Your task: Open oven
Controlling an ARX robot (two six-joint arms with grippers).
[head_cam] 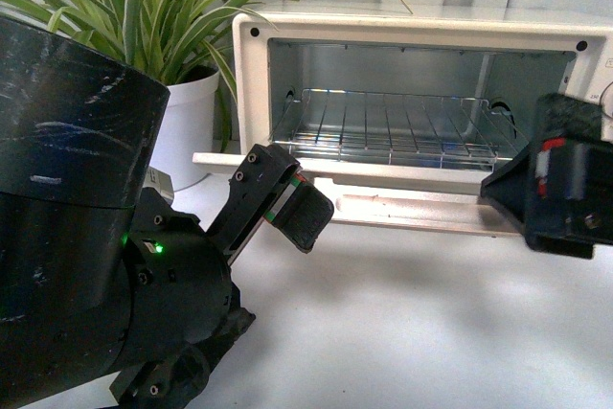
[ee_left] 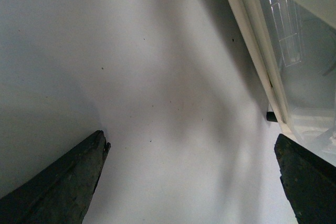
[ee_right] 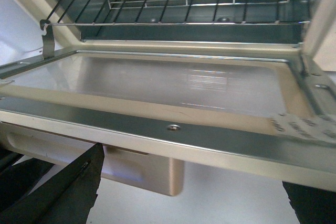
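Observation:
The cream-white oven [head_cam: 421, 24] stands at the back with its door [head_cam: 412, 210] swung down flat, so the wire rack [head_cam: 383, 131] inside shows. My left gripper [head_cam: 287, 200] hangs open just in front of the door's left corner, over bare table [ee_left: 157, 77], with the door's glass [ee_left: 294, 51] off to one side. My right gripper [head_cam: 536, 189] is open at the door's right front edge. In the right wrist view its fingers [ee_right: 79, 182] spread wide before the door's metal rim [ee_right: 173, 128], with the bar handle [ee_right: 142, 171] below that rim. Nothing is gripped.
A striped-leaf plant in a white pot [head_cam: 187, 122] stands left of the oven, close behind my left arm. The white table [head_cam: 412, 323] stretches in front of the oven. Curtains hang behind.

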